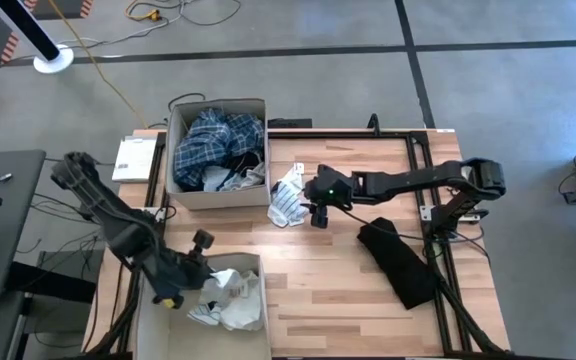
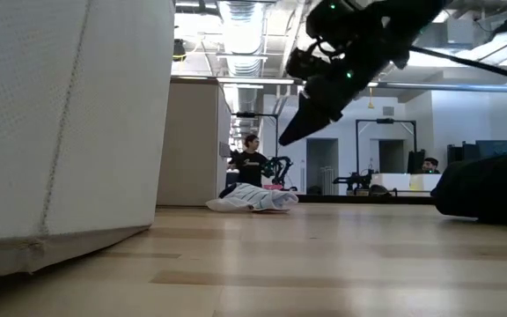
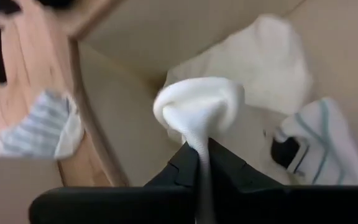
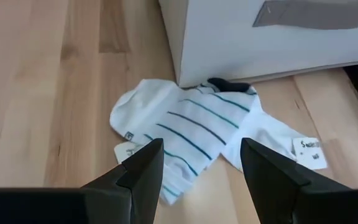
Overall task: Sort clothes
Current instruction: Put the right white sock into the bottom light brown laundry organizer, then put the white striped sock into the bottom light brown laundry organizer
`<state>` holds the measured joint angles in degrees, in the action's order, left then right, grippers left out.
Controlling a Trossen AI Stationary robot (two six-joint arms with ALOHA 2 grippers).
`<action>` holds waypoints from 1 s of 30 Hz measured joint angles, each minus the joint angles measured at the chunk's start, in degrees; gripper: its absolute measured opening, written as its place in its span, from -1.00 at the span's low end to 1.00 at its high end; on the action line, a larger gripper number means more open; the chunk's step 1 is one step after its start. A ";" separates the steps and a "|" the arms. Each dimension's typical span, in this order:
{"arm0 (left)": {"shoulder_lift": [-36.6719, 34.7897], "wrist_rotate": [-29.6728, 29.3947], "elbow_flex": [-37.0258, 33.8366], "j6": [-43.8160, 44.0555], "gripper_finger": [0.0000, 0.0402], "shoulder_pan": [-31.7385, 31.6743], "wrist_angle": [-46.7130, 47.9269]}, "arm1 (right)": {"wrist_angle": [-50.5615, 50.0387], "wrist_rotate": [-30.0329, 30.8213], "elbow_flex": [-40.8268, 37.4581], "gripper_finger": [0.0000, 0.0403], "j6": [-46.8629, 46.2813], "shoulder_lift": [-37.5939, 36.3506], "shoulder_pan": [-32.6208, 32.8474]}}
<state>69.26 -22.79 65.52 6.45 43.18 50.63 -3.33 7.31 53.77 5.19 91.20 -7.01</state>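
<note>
My left gripper (image 1: 196,266) is over the near cardboard box (image 1: 260,262), shut on a white garment (image 3: 197,107). More white clothes (image 3: 272,57) lie in that box, one with teal trim (image 3: 328,142). My right gripper (image 4: 201,163) is open, its fingers pointing down above a white garment with thin teal stripes (image 4: 191,127) that lies flat on the table beside the far box (image 1: 218,195). In the low view the right gripper (image 2: 290,132) hangs clear above that garment (image 2: 253,201). The far box holds blue plaid clothes (image 1: 218,140). A black garment (image 1: 398,262) lies on the table's right side. My left gripper pinches a bunched fold of the white garment (image 3: 199,144) between its two shut fingers (image 3: 225,163). The cloth bulges out in a rounded wad beyond the fingertips, inside the near box. Whether it rests on the clothes below, I cannot tell.
The far box's white wall (image 4: 260,37) stands right behind the striped garment. A paper tag (image 4: 308,149) lies by the garment. The near box's wall (image 2: 60,123) fills the low view's left. A person (image 2: 252,163) stands in the room behind.
</note>
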 joint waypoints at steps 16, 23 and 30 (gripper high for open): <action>3.69 0.13 -0.17 6.45 -0.01 -1.16 1.86 | 10.21 0.10 -3.25 0.12 -1.34 14.62 -0.62; 1.88 0.17 -0.17 4.35 0.10 -1.03 -2.00 | 14.68 0.27 -2.74 -0.04 -0.85 17.59 -0.57; -1.75 -0.55 -0.17 3.90 0.10 -1.01 -2.09 | 14.73 0.28 -2.83 -0.59 -0.15 17.18 -0.37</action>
<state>67.51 -23.33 65.34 10.35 42.17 48.53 11.40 7.60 50.94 5.04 108.38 -7.38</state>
